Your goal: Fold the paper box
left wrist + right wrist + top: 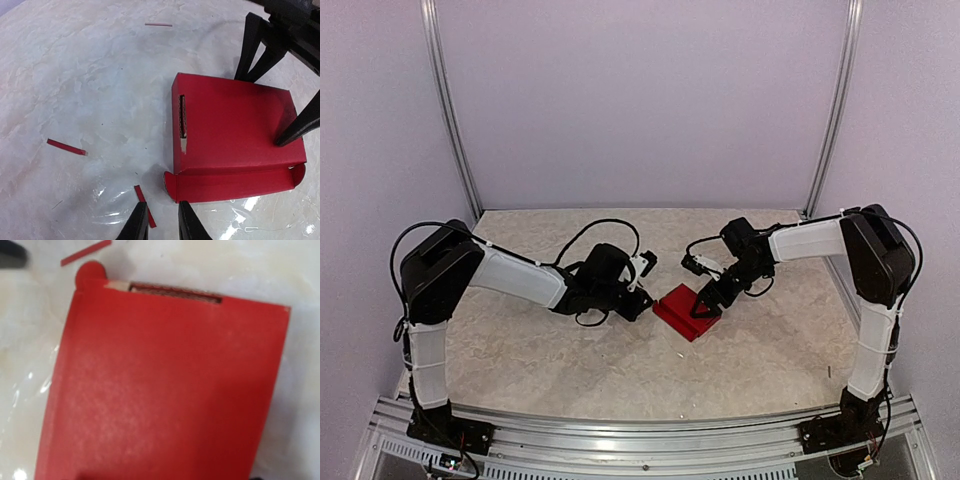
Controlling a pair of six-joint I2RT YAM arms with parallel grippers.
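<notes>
Look of the paper box [235, 130]: bright red thin card, folded into a low, flat rectangle; a narrow slot [182, 117] is cut near its left edge in the left wrist view, and a long flap [230, 185] with rounded corner tabs lies out flat along its near edge.
Place of the box: flat on the table [520, 350], about mid-table, between the two grippers.
Right arm: reaches in from the right with its elbow high and its wrist bent down over the box.
Right gripper [705, 305]: spread wide, its black fingers [295, 127] standing on the top panel, one tip near the right edge and the other at the far edge; nothing is clamped between them.
Left arm: stretched low across the table toward the box's left side.
Left gripper [161, 222]: tips close together with a narrow gap, empty, just short of the flap's corner and apart from the box.
Scraps: thin red card strips lie loose on the marbled top, one [145, 205] right by the left fingertips, one [66, 146] further left, one [158, 24] well beyond the box.
</notes>
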